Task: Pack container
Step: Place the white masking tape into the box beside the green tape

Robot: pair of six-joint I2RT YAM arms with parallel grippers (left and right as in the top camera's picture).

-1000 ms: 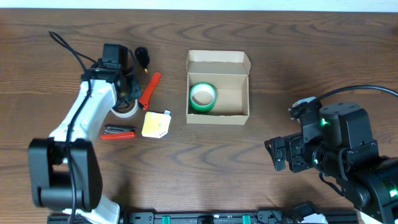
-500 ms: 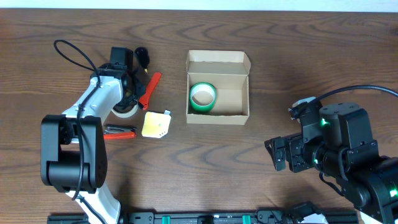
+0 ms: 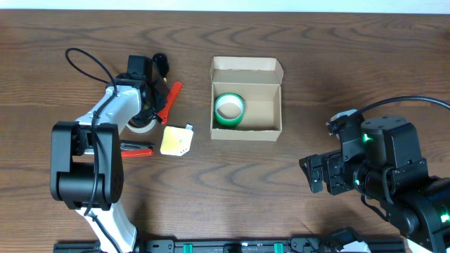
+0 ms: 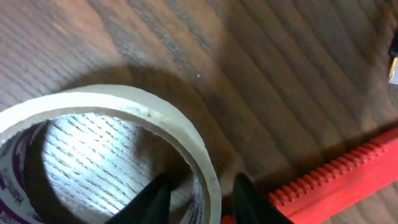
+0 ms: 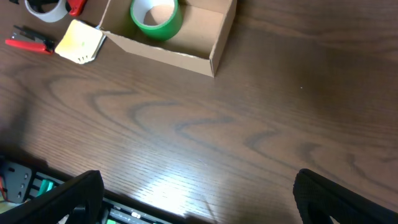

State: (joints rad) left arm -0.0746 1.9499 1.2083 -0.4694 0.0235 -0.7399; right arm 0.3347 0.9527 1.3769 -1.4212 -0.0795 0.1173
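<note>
The tan cardboard container [image 3: 246,65] stands open at mid-table with a green tape roll [image 3: 228,109] inside at its left; both show in the right wrist view, the container [image 5: 155,50] and the roll [image 5: 155,18]. A whitish tape roll [image 3: 140,125] lies left of it. My left gripper [image 3: 144,105] is down on this roll. In the left wrist view its fingers [image 4: 202,199] straddle the roll's wall [image 4: 155,118], one inside and one outside, with small gaps. My right gripper [image 5: 199,193] is wide open and empty above bare table at the right.
A red toothed tool [image 3: 171,100] lies right beside the whitish roll, close to my left fingers [image 4: 336,177]. A yellow pad [image 3: 176,140], red-handled pliers [image 3: 133,148] and a black object [image 3: 161,65] lie nearby. A black rail runs along the front edge [image 3: 232,246].
My left arm has shifted slightly toward the upper right over the whitish roll, its cable swinging. The right arm and the container have not moved.
</note>
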